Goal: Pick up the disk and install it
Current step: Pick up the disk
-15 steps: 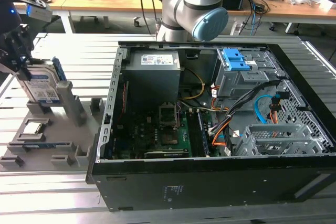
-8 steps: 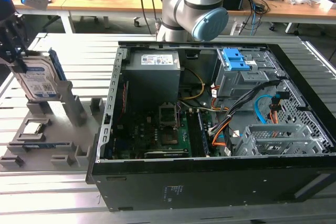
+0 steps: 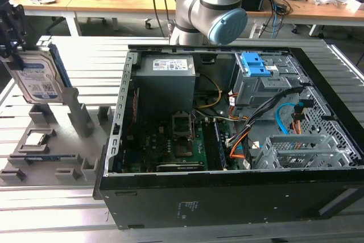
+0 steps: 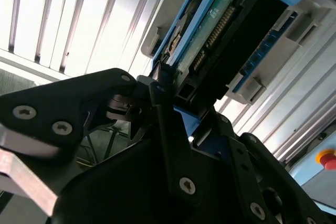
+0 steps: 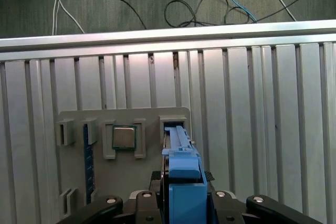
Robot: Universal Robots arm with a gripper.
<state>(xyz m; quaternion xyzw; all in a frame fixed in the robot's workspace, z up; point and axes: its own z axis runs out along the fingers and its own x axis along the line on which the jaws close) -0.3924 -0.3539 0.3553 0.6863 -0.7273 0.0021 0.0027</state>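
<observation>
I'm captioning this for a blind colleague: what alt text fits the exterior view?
At the exterior view's left, the claw grips the disk on edge at a grey parts holder. An open computer case sits to its right, a drive cage with blue latches inside.

Slatted aluminium table (image 3: 57, 220) with an open black computer case (image 3: 227, 203) beside a grey parts fixture (image 3: 62, 166).
</observation>
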